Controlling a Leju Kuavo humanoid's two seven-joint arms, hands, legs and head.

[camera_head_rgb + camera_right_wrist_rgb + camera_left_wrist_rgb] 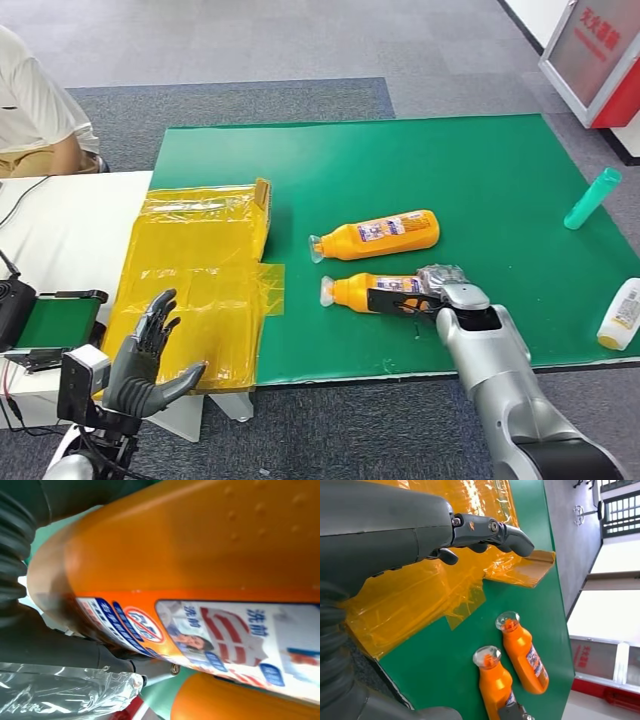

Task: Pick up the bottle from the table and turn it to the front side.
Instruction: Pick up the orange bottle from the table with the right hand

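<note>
Robot hand (423, 297) grips near orange bottle (355, 291)

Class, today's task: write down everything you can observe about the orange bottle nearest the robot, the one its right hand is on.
The near orange bottle looks like glossy plastic, with a clear cap over an orange nozzle and a blue, white and red printed label. It lies on its side on the green mat, cap toward the yellow sheet, beside and roughly parallel to a second orange bottle, apart from it. The right hand grips its body end, dark fingers around it.
</note>
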